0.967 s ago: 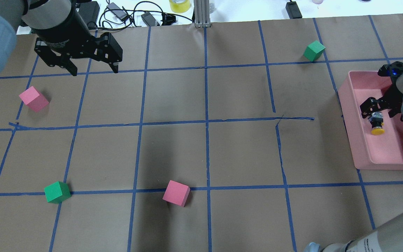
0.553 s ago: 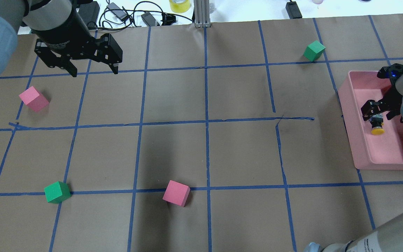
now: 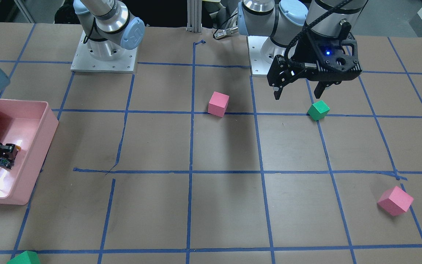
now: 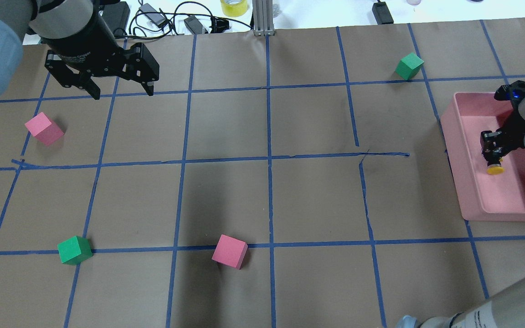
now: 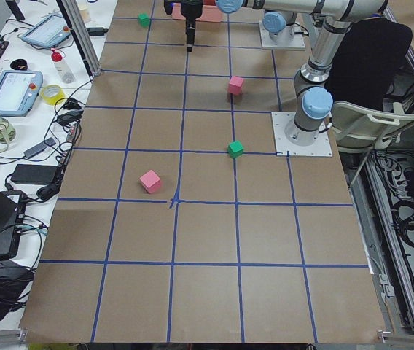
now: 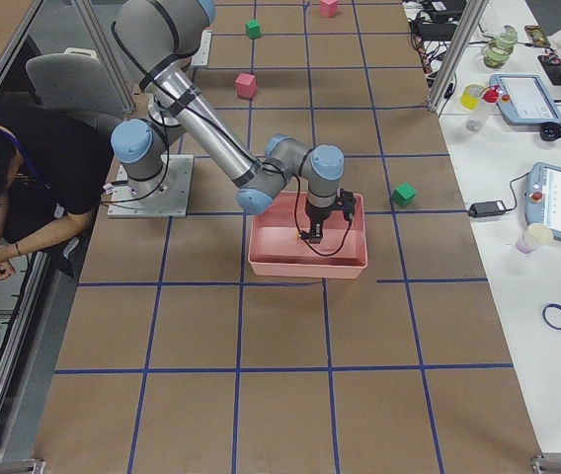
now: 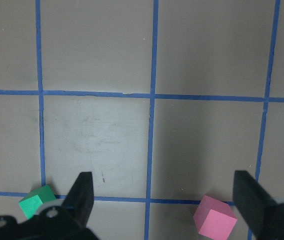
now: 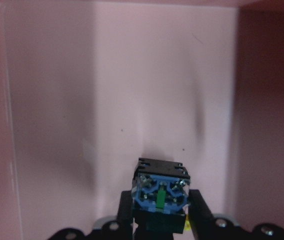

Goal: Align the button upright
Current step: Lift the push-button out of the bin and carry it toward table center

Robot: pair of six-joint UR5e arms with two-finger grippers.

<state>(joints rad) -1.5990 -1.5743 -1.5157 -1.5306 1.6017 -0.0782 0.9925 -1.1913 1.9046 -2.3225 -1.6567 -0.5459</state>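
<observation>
Here, the right gripper (image 4: pixel 495 154) had its fingers (image 8: pixel 198 206) clamped on the button (image 8: pixel 161 196), low inside the pink tray (image 4: pixel 454 155). The round yellow cap poked out past the fingertips. The black blocky base sat between them, its blue terminal face with a green centre turned toward the wrist. The left gripper (image 4: pixel 123 93) held its fingers (image 7: pixel 83 194) wide apart, with nothing between them.

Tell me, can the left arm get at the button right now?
Probably not. The button is inside the pink bin at the robot's far right, clamped in the jaws of the right gripper, while the left gripper hangs open over the left part of the table.
</observation>
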